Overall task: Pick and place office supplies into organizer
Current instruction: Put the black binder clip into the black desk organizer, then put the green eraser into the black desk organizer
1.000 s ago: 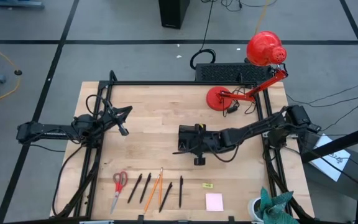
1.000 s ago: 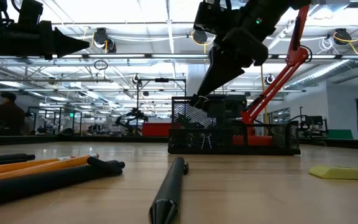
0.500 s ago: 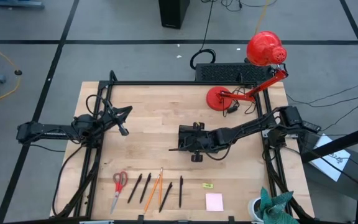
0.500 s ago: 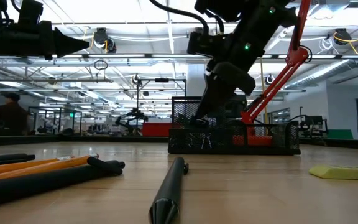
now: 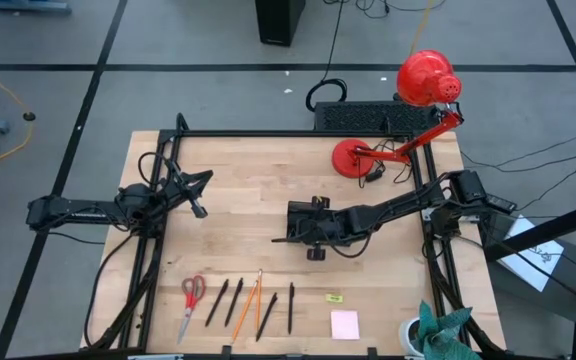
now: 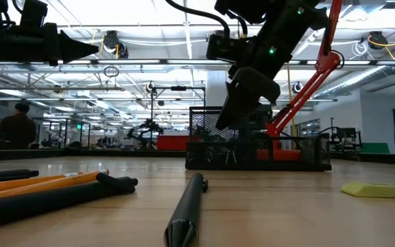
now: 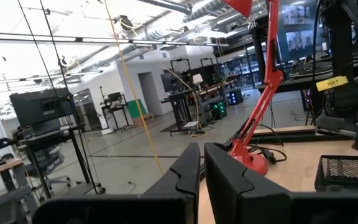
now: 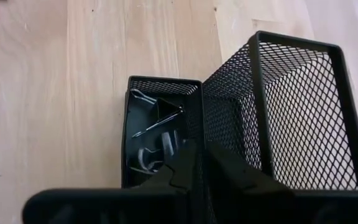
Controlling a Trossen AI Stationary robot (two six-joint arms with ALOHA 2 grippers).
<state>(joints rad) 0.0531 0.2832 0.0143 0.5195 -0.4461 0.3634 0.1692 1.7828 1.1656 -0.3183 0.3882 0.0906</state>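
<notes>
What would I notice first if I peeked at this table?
Probably the big red lamp at the table's far right corner. Then the right gripper in the middle, poking down into the black mesh organizer, where binder clips lie in a low compartment. Along the near edge sit red scissors, pens and pencils in a row.

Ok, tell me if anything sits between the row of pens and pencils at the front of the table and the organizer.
Nothing visible does. The pens and pencils lie at the table's front edge, the organizer mid-table, with bare wood between. Only the right gripper hangs over the organizer's small compartment.
</notes>
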